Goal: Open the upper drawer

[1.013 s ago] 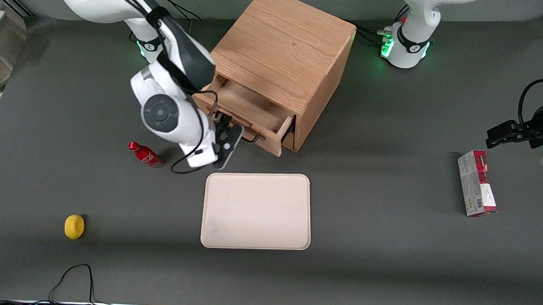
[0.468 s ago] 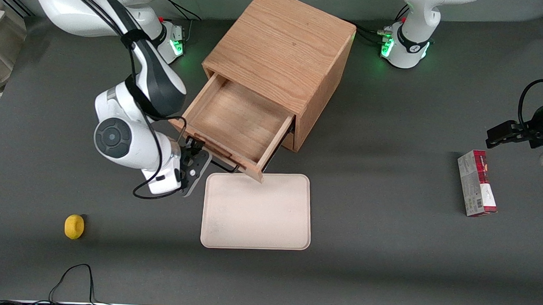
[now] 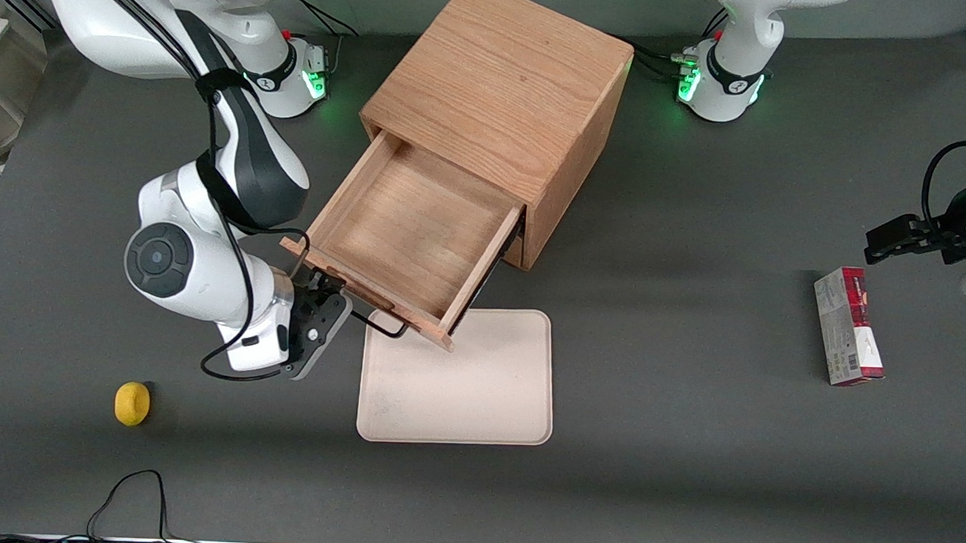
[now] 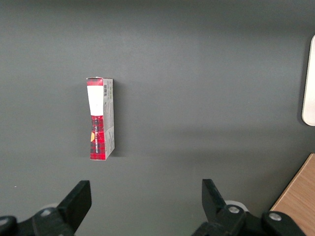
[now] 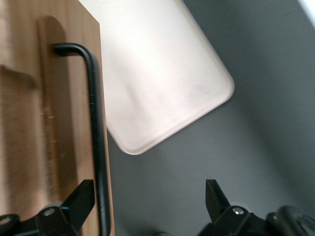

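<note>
While the upper drawer (image 3: 408, 237) stands pulled far out of the cabinet (image 3: 501, 87), overhanging the tray (image 3: 463, 383) at its 11 o'clock corner, the gripper (image 3: 321, 318) sits at the black handle (image 5: 96, 132); its jaws are spread wide, gripping nothing.

The upper drawer (image 3: 408, 237) juts far out of the cabinet (image 3: 497, 103), its front corner overhanging the tray (image 3: 478, 400) — ample room beneath. The gripper (image 3: 321, 310) sits at the black handle (image 5: 96, 128), fingers spread — one finger close beside the bar, the other well clear over bare table (image 3: 685, 471). Yellow object (image 3: 132, 403) and box (image 3: 848, 336) lie well apart
</note>
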You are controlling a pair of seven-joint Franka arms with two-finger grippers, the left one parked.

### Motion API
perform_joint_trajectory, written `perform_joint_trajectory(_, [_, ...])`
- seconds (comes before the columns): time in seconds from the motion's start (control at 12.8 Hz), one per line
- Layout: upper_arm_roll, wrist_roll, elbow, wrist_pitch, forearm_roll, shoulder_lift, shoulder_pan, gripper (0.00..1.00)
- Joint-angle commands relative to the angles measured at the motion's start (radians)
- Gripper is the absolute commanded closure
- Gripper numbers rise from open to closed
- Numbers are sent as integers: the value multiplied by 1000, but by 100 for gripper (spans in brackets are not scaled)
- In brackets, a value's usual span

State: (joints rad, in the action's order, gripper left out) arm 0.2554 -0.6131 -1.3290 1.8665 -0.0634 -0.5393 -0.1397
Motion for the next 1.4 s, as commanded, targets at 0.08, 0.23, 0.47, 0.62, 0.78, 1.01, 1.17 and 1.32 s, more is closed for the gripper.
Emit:
perform_joint_trajectory(0.08, [-27, -1, 128, -64, -69, 24, -4, 0])
perform_joint_trajectory(0.23, [-77, 103, 113, -124, 5, 106, 18, 0])
perform_joint_trajectory(0.47, [-250, 376, -77, -236, 157, 295, 11, 0])
perform_joint_trajectory(0.62, [-300, 549, -314, -213, 145, 479, 19, 0])
perform_joint_trajectory(0.78, [-308, 621, -537, -146, 56, 661, 20, 0])
perform_joint_trajectory(1.01, [-306, 621, -737, -113, 44, 857, 28, 0])
perform_joint_trajectory(1.17, [-301, 622, -730, -141, 43, 874, 28, 0])
perform_joint_trajectory(1.32, [-303, 622, -717, -148, 43, 871, 29, 0])
